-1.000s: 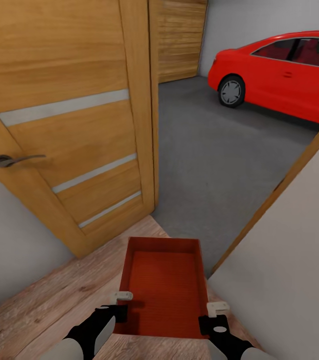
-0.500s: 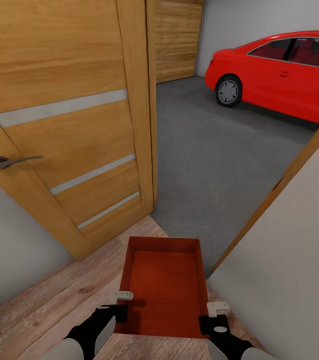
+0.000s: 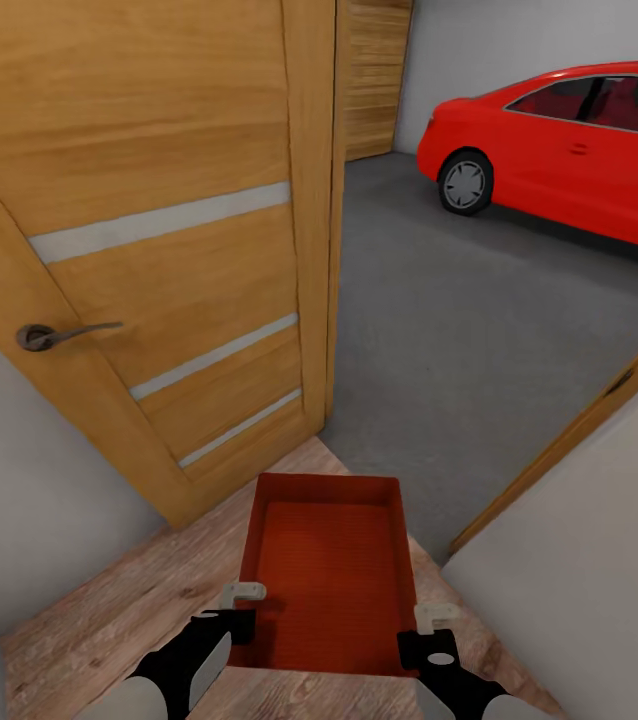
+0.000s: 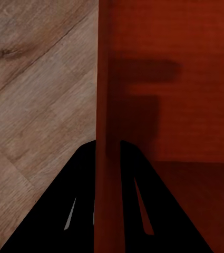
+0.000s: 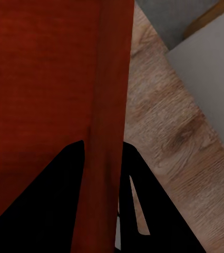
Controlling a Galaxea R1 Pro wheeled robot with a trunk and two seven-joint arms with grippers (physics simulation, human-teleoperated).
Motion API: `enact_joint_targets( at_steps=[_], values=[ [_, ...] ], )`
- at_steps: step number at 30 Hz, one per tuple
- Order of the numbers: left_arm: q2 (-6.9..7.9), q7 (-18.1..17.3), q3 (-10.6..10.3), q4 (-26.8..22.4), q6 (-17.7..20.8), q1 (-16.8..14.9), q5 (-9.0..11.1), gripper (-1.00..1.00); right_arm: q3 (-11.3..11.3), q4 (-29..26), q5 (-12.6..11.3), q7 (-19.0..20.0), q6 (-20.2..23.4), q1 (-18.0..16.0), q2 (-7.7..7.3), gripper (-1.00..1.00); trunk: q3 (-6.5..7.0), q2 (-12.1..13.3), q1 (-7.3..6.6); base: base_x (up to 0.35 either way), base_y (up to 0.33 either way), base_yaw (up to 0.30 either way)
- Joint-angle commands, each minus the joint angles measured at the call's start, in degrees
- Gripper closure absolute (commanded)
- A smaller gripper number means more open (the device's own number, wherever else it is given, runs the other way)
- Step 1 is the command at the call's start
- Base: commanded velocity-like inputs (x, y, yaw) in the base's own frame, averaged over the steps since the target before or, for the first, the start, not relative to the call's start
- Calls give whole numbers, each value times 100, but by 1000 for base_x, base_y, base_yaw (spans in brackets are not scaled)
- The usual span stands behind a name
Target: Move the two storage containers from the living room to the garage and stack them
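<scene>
Both end effectors, left (image 3: 246, 602) & right (image 3: 433, 618), clamped on container (image 3: 329, 570) side walls; at doorway, garage floor (image 3: 459, 330) ahead; placing + 2nd container pending.

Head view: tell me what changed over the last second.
The whole picture shifted, so the camera moved with the robot: the open door now fills more of the left, and the right door frame sits lower. More garage floor shows. The storage container stayed put in the view, its side walls clamped by the left hand and right hand.
</scene>
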Motion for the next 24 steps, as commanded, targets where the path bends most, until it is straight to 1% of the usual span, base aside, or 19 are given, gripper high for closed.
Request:
enact_joint_targets(
  at_steps=[1, 5, 9, 24],
  values=[
    [13, 42, -250, -32, 2, -2, 89, 100, 18, -6, -182, -6, 59, -2, -101, 100, -9, -10, 3, 56, 152, 0],
    [13, 42, -248, -32, -21, -2, 93, 100, 18, -9, -182, -9, 61, -2, -101, 100, -9, -10, 3, 20, 53, -2],
    [13, 42, -246, -32, -31, 0, 96, 100, 18, -6, -184, -13, 59, -2, -98, 100, -9, -10, 3, 3, 8, -120],
    [13, 42, -244, -50, -37, -2, 95, 100, 18, -6, -185, -5, 61, -2, -108, 100, -9, -10, 3, 0, 0, -252]
  ],
)
